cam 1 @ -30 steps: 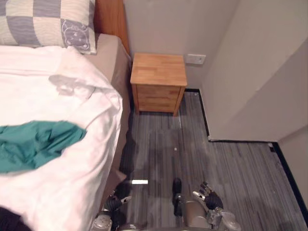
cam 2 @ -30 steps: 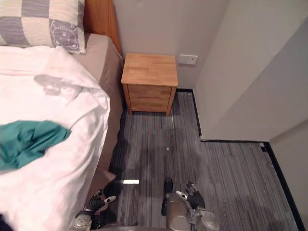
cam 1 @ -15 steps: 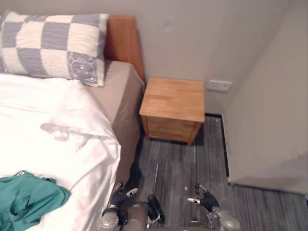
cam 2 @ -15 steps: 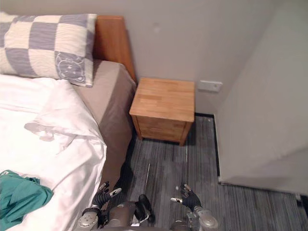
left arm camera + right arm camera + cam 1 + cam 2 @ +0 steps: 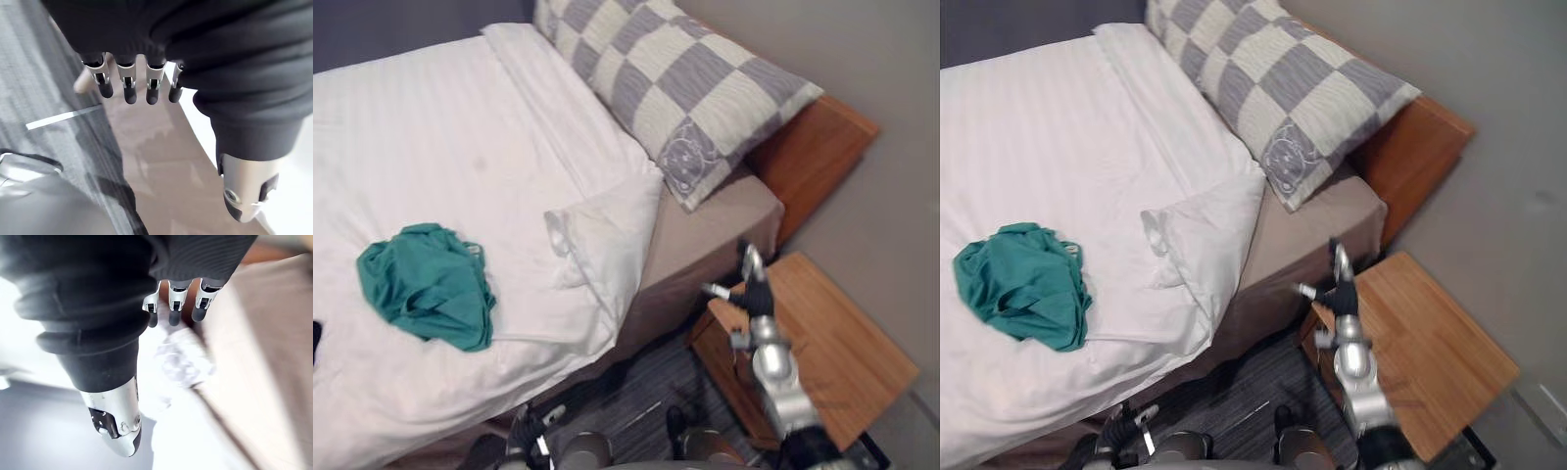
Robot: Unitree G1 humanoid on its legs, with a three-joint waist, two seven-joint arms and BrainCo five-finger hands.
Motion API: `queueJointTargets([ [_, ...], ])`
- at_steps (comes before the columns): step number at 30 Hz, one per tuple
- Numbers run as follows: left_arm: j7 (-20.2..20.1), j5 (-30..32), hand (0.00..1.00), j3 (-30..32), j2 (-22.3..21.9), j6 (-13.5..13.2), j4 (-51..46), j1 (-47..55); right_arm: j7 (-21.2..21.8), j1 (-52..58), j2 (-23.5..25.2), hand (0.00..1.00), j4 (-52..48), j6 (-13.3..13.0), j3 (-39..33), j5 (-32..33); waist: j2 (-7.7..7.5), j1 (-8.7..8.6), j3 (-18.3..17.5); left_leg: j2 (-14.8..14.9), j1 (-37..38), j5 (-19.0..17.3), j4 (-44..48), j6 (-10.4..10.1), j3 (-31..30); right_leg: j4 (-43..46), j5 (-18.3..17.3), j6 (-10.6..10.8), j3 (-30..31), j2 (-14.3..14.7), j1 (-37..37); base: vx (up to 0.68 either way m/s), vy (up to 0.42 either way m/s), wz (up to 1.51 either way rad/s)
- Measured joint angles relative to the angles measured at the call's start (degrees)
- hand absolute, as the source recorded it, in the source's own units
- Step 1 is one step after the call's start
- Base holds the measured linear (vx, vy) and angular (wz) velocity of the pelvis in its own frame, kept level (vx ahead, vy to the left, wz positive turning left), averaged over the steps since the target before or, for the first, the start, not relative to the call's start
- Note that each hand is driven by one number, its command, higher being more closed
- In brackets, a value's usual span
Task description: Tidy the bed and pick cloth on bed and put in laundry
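At the bottom edge, the left hand (image 5: 129, 88) hangs beside the bed, fingers relaxed and empty. At lower right, the right hand (image 5: 751, 291) spreads wide, holding nothing, before the wooden nightstand (image 5: 832, 352). The green cloth (image 5: 426, 284) lies crumpled at centre left on the white sheet (image 5: 431, 127), with the checked pillow (image 5: 675, 83) at the top.

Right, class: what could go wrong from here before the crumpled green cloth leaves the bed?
1. The open right hand hangs by the wooden bedside table and the beige mattress; swinging towards the bed, it might clip either.
2. The crumpled green cloth lies on the white duvet, so a grasp may gather duvet too.
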Motion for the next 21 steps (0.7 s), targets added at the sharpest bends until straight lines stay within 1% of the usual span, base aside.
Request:
queueJointTargets([
  [1, -1.0, 0.3, 0.0, 0.4, 0.1, 0.2, 0.1, 0.0, 0.1, -3.9, -2.0, 0.0, -1.0, 2.6, -1.9, -0.5, -0.19, 0.05, 0.1, 1.7, -0.5, 1.3, 0.3, 0.9, 6.6, 0.1, -0.7, -1.1, -4.7, -0.9, 1.7, 0.01, -0.213, 1.59],
  [2, -1.4, 0.5, 0.0, 0.5, 0.3, 0.3, 0.0, 0.0, 0.3, -5.3, -2.9, 0.0, -1.6, 4.1, -2.4, -0.6, -0.34, 0.18, 0.1, 2.2, -0.6, 2.2, 0.4, 0.9, 9.4, 0.0, -1.1, -1.6, -6.4, -1.4, 2.4, -0.02, -0.18, 1.74],
  [3, -2.2, 1.3, 0.0, 0.6, 0.4, 0.4, 0.0, 0.1, 0.6, -8.5, -4.7, 0.0, -2.8, 6.9, -2.8, -1.0, -0.56, 0.53, 0.1, 2.8, -0.8, 3.3, -0.4, 2.1, 14.8, -0.4, -1.6, -2.0, -9.7, -2.4, 3.6, -0.07, -0.111, 1.56],
  [4, -2.6, 2.6, 0.0, 0.7, 0.5, 1.0, -0.1, -0.1, 1.7, -11.7, -6.8, 0.0, -3.2, 9.6, -2.8, -1.7, -0.91, 0.9, -0.1, 3.7, 0.1, 3.1, -1.5, 3.1, 21.2, -0.8, -1.8, -2.1, -13.3, -3.8, 4.2, -0.06, -0.074, 1.47],
  [5, -2.8, 3.0, 0.0, 0.8, 0.5, 1.2, -0.2, -0.1, 1.9, -12.7, -7.5, 0.0, -3.2, 10.8, -2.6, -2.4, -1.06, 1.25, -0.2, 4.3, 0.1, 3.1, -1.9, 3.1, 23.1, -0.7, -1.9, -2.1, -14.3, -4.3, 4.3, -0.07, -0.027, 1.37],
  [6, -3.2, 4.1, 0.0, 0.7, 0.6, 1.7, -0.9, 0.1, 2.6, -14.3, -8.9, 0.0, -3.1, 13.1, -2.4, -4.1, -1.13, 1.36, -0.1, 5.1, 0.0, 5.0, -3.4, 1.6, 26.2, -0.7, -2.1, -1.8, -17.0, -5.2, 4.6, -0.06, 0.031, 1.3],
  [7, -3.7, 5.4, 0.0, 0.4, 0.9, 2.1, -1.4, 0.3, 3.6, -15.5, -9.8, 0.0, -1.8, 15.0, -1.2, -7.2, -1.73, 1.87, 0.1, 3.7, -0.1, 8.3, -6.3, 1.1, 24.9, -0.3, -2.6, -1.2, -19.4, -6.6, 4.7, -0.08, 0.049, 1.23],
  [8, -3.7, 6.0, 0.0, 0.4, 1.1, 2.3, -1.7, 0.5, 3.9, -16.3, -10.0, 0.0, -1.0, 16.0, -0.5, -8.7, -2.1, 2.37, 0.2, 2.9, -0.1, 9.1, -7.5, 1.2, 24.3, -0.2, -2.7, -1.0, -19.9, -7.2, 4.7, -0.07, 0.074, 0.98],
  [9, -3.8, 7.1, 0.0, 0.3, 1.3, 2.9, -1.8, 0.6, 4.2, -18.2, -10.2, 0.0, 1.5, 17.7, 0.6, -11.3, -2.75, 3.18, 0.3, 1.5, -0.6, 10.2, -9.5, 1.4, 22.8, -0.4, -2.7, -1.0, -20.8, -7.9, 4.2, -0.07, 0.074, 0.77],
  [10, -4.3, 7.4, 0.0, 0.4, 1.8, 3.4, -2.1, 0.6, 4.2, -22.3, -10.3, 0.0, 5.1, 19.8, 2.0, -13.7, -3.35, 3.16, 1.0, 0.2, -2.1, 11.5, -11.3, 1.9, 21.0, -0.6, -2.7, -1.1, -22.2, -8.3, 3.4, -0.09, 0.075, 0.78],
  [11, -4.7, 7.5, 0.0, 0.3, 2.2, 3.5, -2.3, 0.5, 4.2, -24.4, -10.4, 0.0, 7.1, 20.5, 2.2, -14.4, -3.48, 3.2, 1.4, 0.0, -2.6, 12.1, -11.8, 2.0, 20.5, -0.7, -2.6, -1.3, -22.3, -8.3, 2.8, -0.1, 0.083, 0.74],
  [12, -5.2, 8.1, 0.0, 0.2, 2.6, 3.5, -2.7, -0.2, 4.2, -28.4, -10.8, 0.0, 10.8, 21.5, 2.4, -15.3, -3.55, 3.4, 2.5, -0.6, -4.0, 13.4, -12.7, 2.3, 19.5, -1.0, -2.0, -2.0, -22.6, -8.3, 1.7, -0.11, 0.069, 0.59],
  [13, -6.1, 8.0, 0.0, 0.1, 2.9, 3.5, -3.4, -1.3, 4.0, -32.6, -12.1, 0.0, 14.3, 22.8, 2.4, -15.7, -3.35, 3.77, 4.1, -1.0, -5.5, 15.0, -13.6, 2.2, 18.6, -1.4, -1.4, -2.1, -22.9, -8.3, 0.5, -0.09, 0.063, 0.55],
  [14, -6.3, 7.9, 0.0, -0.2, 3.1, 3.5, -3.9, -1.9, 3.9, -34.6, -12.9, 0.0, 16.3, 23.3, 2.4, -15.7, -3.17, 4.12, 5.0, -1.1, -6.2, 15.6, -13.7, 2.1, 18.3, -1.5, -1.1, -2.4, -23.1, -8.2, -0.2, -0.09, 0.063, 0.46],
  [15, -6.3, 7.8, 0.0, -0.5, 3.3, 3.5, -4.3, -3.4, 3.8, -38.1, -14.1, 0.0, 19.6, 24.1, 2.4, -15.7, -2.73, 4.46, 7.0, -1.3, -7.5, 16.4, -13.7, 2.4, 17.9, -1.5, -0.7, -2.6, -23.4, -8.2, -1.0, -0.09, 0.059, 0.39],
  [16, -6.4, 7.3, 0.0, -0.9, 3.2, 3.6, -4.8, -4.8, 3.7, -41.4, -15.1, 0.0, 22.8, 25.1, 2.4, -15.8, -1.99, 4.42, 8.9, -1.5, -8.9, 17.1, -13.3, 2.8, 17.1, -1.3, -0.4, -2.4, -23.6, -8.2, -1.9, -0.09, 0.054, 0.33],
  [17, -6.6, 6.8, 0.0, -1.1, 3.2, 3.6, -5.1, -5.3, 3.5, -42.5, -15.5, 0.0, 24.0, 25.5, 2.4, -15.8, -1.59, 4.44, 9.6, -1.6, -9.3, 17.4, -13.3, 2.9, 17.0, -1.2, -0.3, -2.4, -23.7, -8.2, -2.3, -0.08, 0.043, 0.28],
  [18, -7.3, 6.5, 0.0, -1.9, 3.3, 3.6, -5.5, -6.7, 2.7, -44.6, -16.6, 0.0, 26.8, 26.3, 2.5, -15.7, -0.7, 4.53, 11.1, -1.7, -10.4, 17.8, -13.2, 3.1, 16.7, -0.9, -0.1, -2.2, -23.7, -8.3, -3.3, -0.06, 0.032, 0.15],
  [20, -7.5, 5.7, 0.0, -2.8, 3.3, 3.6, -6.4, -8.0, 1.6, -47.1, -17.8, 0.0, 31.0, 28.2, 2.5, -15.8, 0.55, 4.53, 13.0, -1.8, -11.6, 18.4, -13.1, 3.5, 16.4, -0.3, 0.1, -1.9, -23.7, -8.4, -4.7, -0.04, 0.023, 0.09],
  [21, -7.5, 5.4, 0.0, -3.4, 3.2, 3.6, -6.4, -8.8, 1.2, -48.3, -18.9, 1.0, 33.7, 29.6, 2.5, -16.5, 1.36, 4.55, 13.6, -1.8, -12.6, 18.5, -13.1, 3.4, 16.3, 0.3, 0.1, -1.9, -23.7, -8.5, -5.9, 0.0, 0.0, 0.0],
])
